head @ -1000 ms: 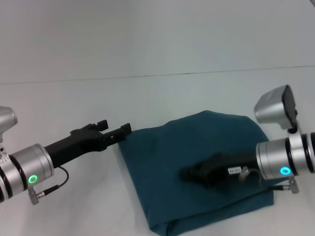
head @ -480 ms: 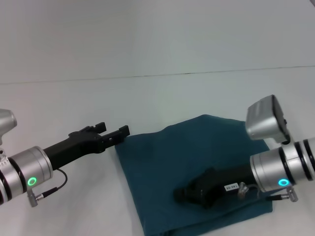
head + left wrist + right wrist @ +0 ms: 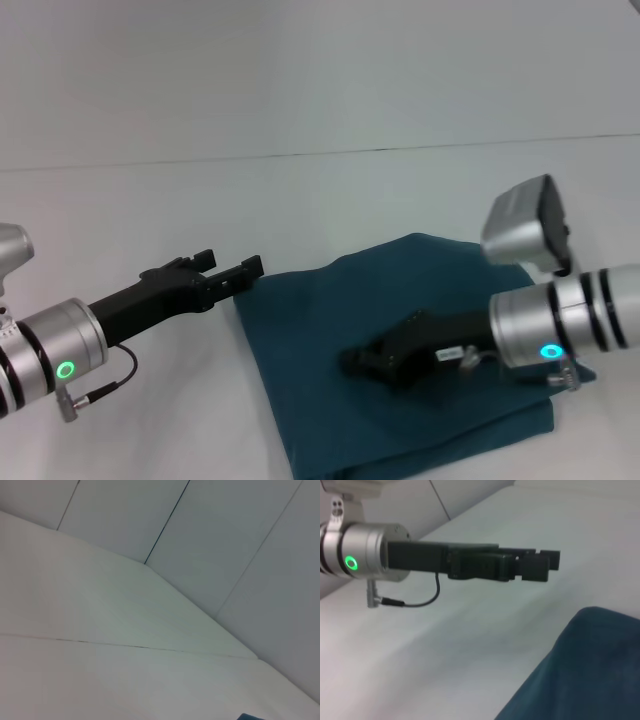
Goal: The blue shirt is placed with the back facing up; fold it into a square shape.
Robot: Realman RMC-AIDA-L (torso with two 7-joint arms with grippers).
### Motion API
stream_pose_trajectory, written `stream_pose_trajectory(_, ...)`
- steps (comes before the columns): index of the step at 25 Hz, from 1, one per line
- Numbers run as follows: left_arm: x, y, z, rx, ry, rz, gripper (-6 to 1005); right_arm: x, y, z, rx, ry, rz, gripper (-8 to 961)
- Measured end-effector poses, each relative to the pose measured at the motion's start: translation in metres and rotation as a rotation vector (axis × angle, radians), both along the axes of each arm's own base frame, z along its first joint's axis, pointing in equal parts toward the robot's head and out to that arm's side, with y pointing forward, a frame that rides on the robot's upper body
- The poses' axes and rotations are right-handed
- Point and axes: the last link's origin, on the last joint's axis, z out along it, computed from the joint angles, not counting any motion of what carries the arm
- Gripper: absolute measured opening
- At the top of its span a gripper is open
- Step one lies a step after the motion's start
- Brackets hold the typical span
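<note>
**Folded teal shirt lies between two robot arms on white table**

A dark teal-blue soft fabric shirt (image 3: 400, 330), already folded into a thick, roughly four-sided bundle with a plain surface facing up, lies flat on the white table (image 3: 300, 200). One doubled edge shows along the bundle's near side, and no lettering can be seen. The black right end effector (image 3: 358, 360) hangs over the middle of the cloth, pointing toward the robot's left. Whether it touches the fabric, or whether its fingers are parted or closed, cannot be told from the head view, where the tip is a dark, blurred shape against the shirt. Behind it run the silver wrist with a blue ring light and a grey camera housing above.

The black left end effector (image 3: 235, 272) is held low just off the shirt's left far corner, its tip almost at the cloth's edge but carrying nothing. In the right wrist view the same left end effector (image 3: 540, 562) appears side-on above the bare table, its two slim fingers parted, with a corner of the shirt (image 3: 580, 670) spread below and apart from it. The left wrist view shows mainly table and wall panels, with only a sliver of teal cloth (image 3: 250, 717) at the edge.
</note>
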Motion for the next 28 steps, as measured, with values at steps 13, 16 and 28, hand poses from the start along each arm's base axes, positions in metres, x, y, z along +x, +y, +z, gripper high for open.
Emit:
stream_pose_trajectory(13,0.0,0.001,0.001,0.0,0.001,0.0,834,-0.008,-0.002,0.004,0.018,0.065,0.073,-1)
stream_pose_trajectory(16,-0.001,0.002,0.002,0.001,0.002,0.008,832,-0.012,0.006,0.023,0.105,0.124,0.067,1)
stream_pose_trajectory(28,-0.005,0.005,0.007,-0.15,-0.003,0.139,828,0.019,0.028,0.127,0.267,0.269,-0.196,205)
